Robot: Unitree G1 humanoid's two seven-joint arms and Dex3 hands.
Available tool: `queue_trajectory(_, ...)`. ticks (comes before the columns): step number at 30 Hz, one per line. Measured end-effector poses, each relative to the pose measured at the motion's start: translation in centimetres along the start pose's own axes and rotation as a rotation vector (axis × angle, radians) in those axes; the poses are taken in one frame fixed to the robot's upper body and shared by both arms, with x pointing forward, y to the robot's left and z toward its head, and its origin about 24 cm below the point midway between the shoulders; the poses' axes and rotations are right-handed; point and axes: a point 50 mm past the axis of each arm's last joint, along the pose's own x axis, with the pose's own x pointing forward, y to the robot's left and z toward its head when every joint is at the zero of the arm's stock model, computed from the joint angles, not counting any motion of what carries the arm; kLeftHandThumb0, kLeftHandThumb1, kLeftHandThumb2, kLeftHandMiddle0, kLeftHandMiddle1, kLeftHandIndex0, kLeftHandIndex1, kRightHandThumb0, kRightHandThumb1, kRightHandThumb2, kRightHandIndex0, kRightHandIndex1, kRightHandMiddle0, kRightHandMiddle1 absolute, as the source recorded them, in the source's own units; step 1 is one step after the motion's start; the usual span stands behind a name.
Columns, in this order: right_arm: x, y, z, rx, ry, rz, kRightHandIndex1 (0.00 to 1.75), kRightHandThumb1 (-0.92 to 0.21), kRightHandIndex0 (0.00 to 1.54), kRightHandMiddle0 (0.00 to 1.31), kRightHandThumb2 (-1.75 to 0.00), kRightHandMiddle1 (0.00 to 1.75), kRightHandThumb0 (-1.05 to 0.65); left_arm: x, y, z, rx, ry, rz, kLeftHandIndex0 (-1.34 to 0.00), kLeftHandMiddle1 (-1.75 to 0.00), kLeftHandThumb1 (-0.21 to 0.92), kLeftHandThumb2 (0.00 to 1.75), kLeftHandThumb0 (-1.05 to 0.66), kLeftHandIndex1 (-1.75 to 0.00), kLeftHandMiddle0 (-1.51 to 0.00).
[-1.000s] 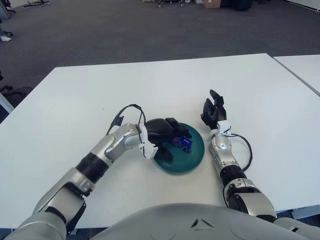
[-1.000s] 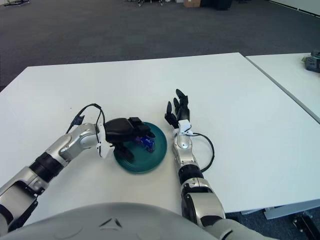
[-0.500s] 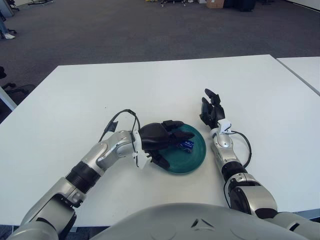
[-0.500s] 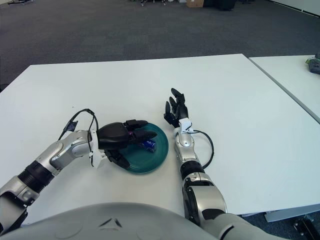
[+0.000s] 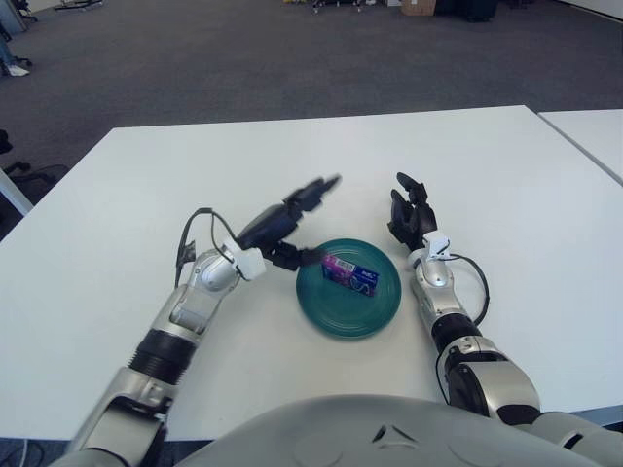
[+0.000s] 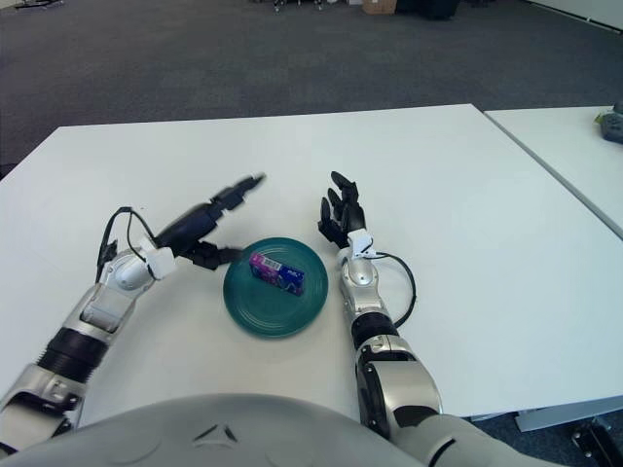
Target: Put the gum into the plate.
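A small purple and blue gum pack lies flat inside the dark green plate near the table's front edge. My left hand is lifted above and to the left of the plate, fingers spread wide and holding nothing. My right hand shows just beyond the plate's right rim, fingers relaxed and pointing away from me, holding nothing.
The white table spreads wide around the plate. A black cable loops off my left wrist. A second white table stands at the right, and grey carpet lies beyond the far edge.
My left hand has let go of the gum, opened and risen up and back to the left off the plate. The gum now lies uncovered in the plate. The right hand stays put.
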Motion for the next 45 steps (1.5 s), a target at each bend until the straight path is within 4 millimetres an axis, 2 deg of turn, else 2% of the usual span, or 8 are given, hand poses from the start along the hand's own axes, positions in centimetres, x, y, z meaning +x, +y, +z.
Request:
queue_trajectory(7, 0.0, 0.1, 0.1, 0.002, -0.003, 0.002, 0.01, -0.92, 0.33, 0.00, -0.79, 0.51, -0.66, -0.6, -0.7, -0.7, -0.383, 0.012, 0.318, 0.00, 0.00, 0.92, 0.84, -1.05, 0.00, 0.00)
queue_trajectory(11, 0.0, 0.4, 0.2, 0.006, -0.002, 0.017, 0.01, -0.92, 0.34, 0.00, -0.77, 0.53, -0.69, -0.6, -0.7, -0.4, -0.492, -0.008, 0.426, 0.00, 0.00, 0.92, 0.92, -1.05, 0.00, 0.00)
queue_trajectory(16, 0.0, 1.1, 0.2, 0.009, 0.000, 0.038, 0.01, -0.92, 0.35, 0.00, -0.72, 0.53, -0.70, -1.0, 0.2, -1.0, -0.485, 0.018, 0.503, 0.00, 0.00, 0.92, 0.98, -1.05, 0.00, 0.00)
queue_trajectory(26, -0.1, 2.3, 0.3, 0.014, -0.004, 0.048, 0.02, -0.92, 0.37, 0.00, -0.69, 0.54, -0.69, -4.0, -1.2, -5.2, -0.344, 0.289, 0.468, 0.00, 0.00, 0.92, 1.04, -1.05, 0.00, 0.00)
queue_trajectory(32, -0.5, 3.7, 0.4, 0.034, 0.004, 0.063, 0.02, -0.92, 0.37, 0.00, -0.71, 0.54, -0.69, -5.9, 0.0, -5.9, -0.284, 0.339, 0.487, 0.00, 0.00, 0.92, 1.07, -1.05, 0.00, 0.00)
queue_trajectory(34, -0.6, 4.1, 0.4, 0.032, 0.001, 0.066, 0.01, -0.92, 0.36, 0.00, -0.71, 0.53, -0.68, -6.5, 0.2, -6.1, -0.274, 0.354, 0.505, -0.01, -0.01, 0.92, 1.07, -1.02, -0.23, -0.17)
queue_trajectory(40, -1.0, 5.1, 0.5, -0.028, -0.019, 0.062, 0.00, -0.92, 0.35, 0.00, -0.70, 0.55, -0.68, -9.3, 0.0, -6.4, -0.268, 0.397, 0.593, -0.01, -0.05, 0.92, 1.03, -0.93, -0.73, -0.42)
queue_trajectory(45, -1.1, 5.4, 0.5, -0.060, -0.024, 0.051, 0.00, -0.92, 0.31, 0.00, -0.70, 0.53, -0.67, -10.1, 0.4, -6.5, -0.237, 0.429, 0.617, -0.03, -0.05, 0.92, 1.00, -0.91, -0.84, -0.45)
